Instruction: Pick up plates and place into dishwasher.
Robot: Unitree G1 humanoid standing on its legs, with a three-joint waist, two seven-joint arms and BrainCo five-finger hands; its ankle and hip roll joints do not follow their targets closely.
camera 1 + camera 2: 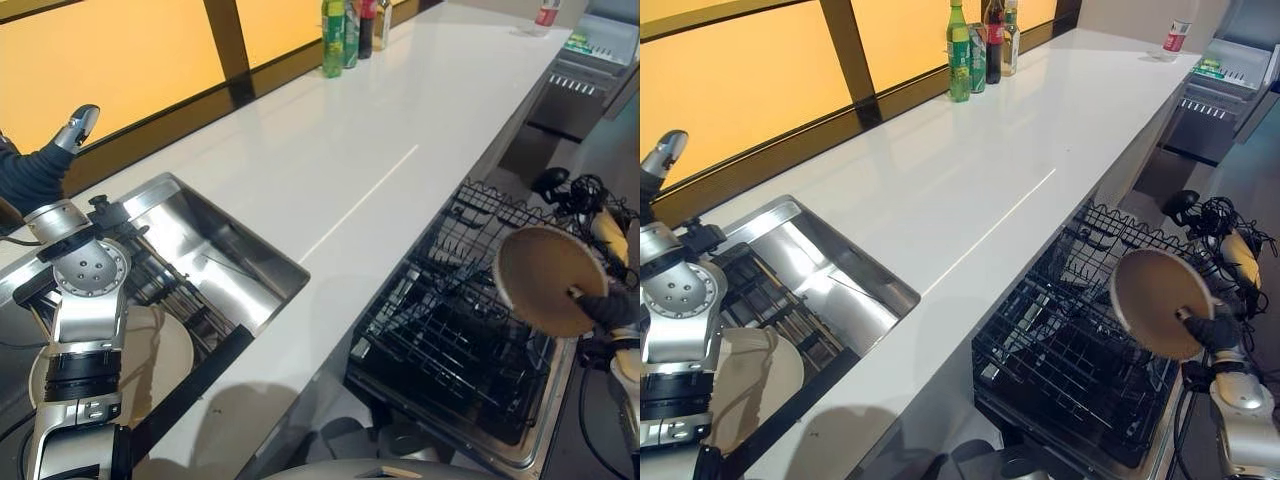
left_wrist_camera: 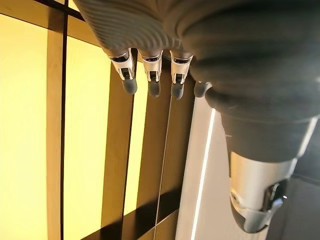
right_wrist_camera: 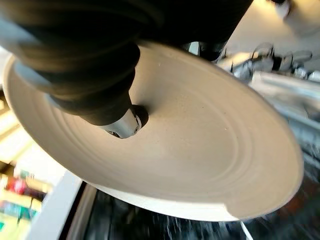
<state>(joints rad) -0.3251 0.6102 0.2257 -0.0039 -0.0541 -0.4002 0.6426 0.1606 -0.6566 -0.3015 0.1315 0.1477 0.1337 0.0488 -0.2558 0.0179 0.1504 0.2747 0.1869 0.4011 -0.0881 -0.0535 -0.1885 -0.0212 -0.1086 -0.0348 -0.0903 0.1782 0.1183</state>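
Note:
My right hand (image 1: 606,306) is shut on a round beige plate (image 1: 545,278), pinching its rim with the thumb (image 3: 120,125) on the plate's face (image 3: 200,145). The plate stands tilted on edge above the right side of the black wire dishwasher rack (image 1: 450,340), which is pulled out below the counter. A second pale plate (image 1: 755,375) lies in the steel sink (image 1: 200,235) at the lower left, partly behind my left arm. My left hand (image 1: 45,165) is raised at the far left by the yellow wall, its fingers (image 2: 150,75) relaxed and holding nothing.
A long white counter (image 1: 330,160) runs between sink and dishwasher. Several bottles (image 1: 345,30) stand at its back edge and another at the far end. A steel appliance (image 1: 590,70) sits at the far right. A dark wire rack (image 1: 770,295) lies in the sink.

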